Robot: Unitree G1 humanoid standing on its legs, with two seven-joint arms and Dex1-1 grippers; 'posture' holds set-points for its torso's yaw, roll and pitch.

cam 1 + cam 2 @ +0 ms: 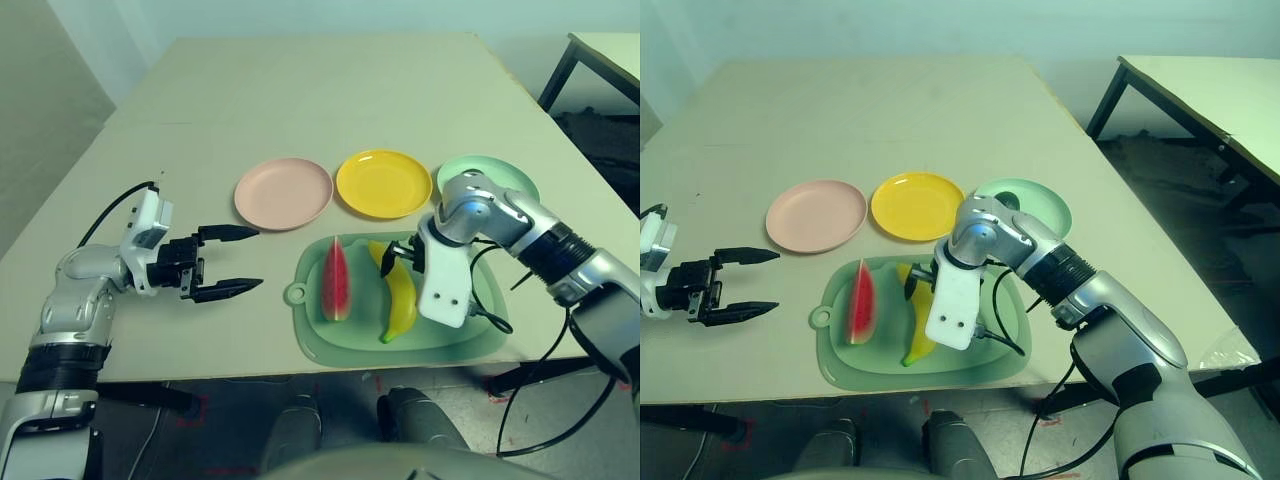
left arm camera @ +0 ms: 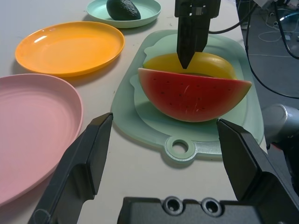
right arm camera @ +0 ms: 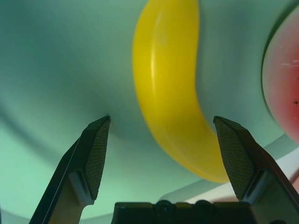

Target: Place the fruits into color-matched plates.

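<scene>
Yellow banana (image 1: 400, 300) lies on the pale green mat (image 1: 480, 335), just beside the watermelon wedge (image 1: 336, 281); we take the mat as our landmark. Above the mat, the right gripper (image 3: 161, 140) points steeply down with its two fingers spread wide and nothing held, the banana between them but apart from both. The avocado (image 2: 123, 9) sits in the mint green plate (image 2: 145, 14), beyond the mat's far right corner. The yellow plate (image 1: 384, 183) and pink plate (image 1: 284, 192) stand just beyond the mat's far edge. We judge the step in hand to be the grasp of the banana: next the fingers should sink astride it and close across its width. Its long axis runs from the mat's far edge to its near edge, roughly parallel to the wedge, curving gently. Well off the mat's tab side, the left gripper (image 1: 228, 262) hangs wide open, empty.
</scene>
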